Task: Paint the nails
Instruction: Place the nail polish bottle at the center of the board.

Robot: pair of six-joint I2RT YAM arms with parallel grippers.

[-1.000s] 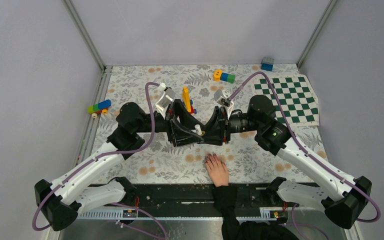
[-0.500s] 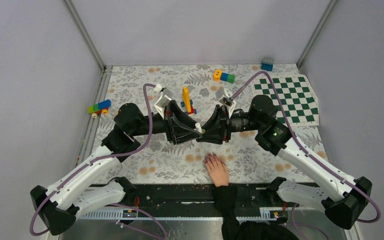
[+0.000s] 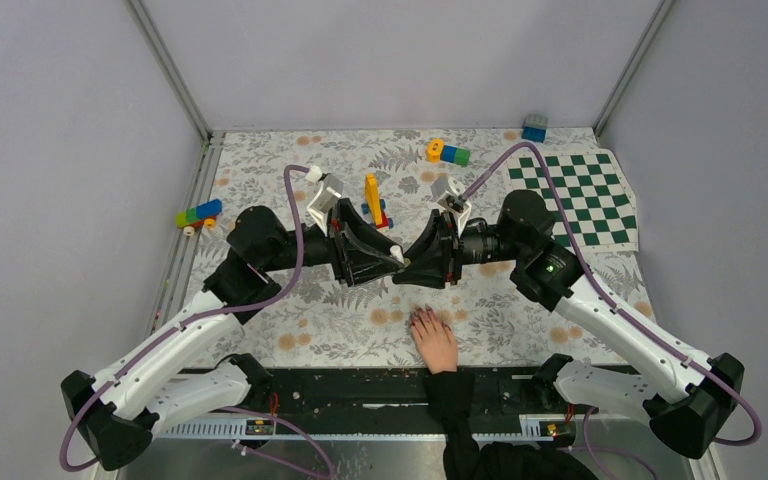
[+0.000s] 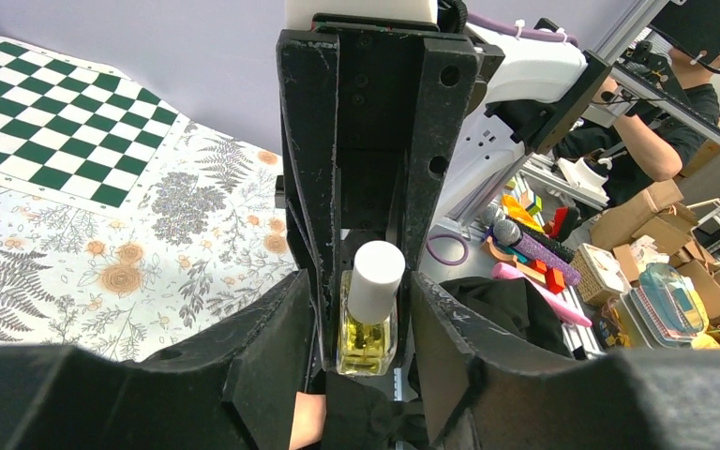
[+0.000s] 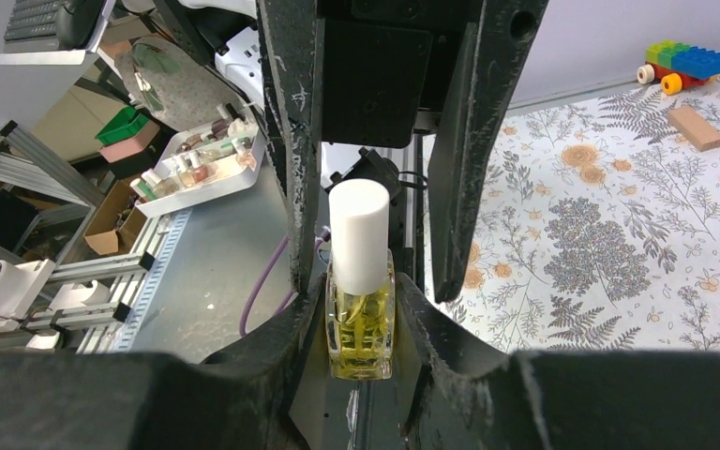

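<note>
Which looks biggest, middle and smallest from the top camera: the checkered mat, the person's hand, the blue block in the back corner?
Largest: checkered mat.
Then the hand.
Smallest: blue block, though it lies farther back, which shrinks it a little.

One camera looks down from overhead; the wrist cameras face each other, close on one shared bottle (image 4: 367, 323).
</note>
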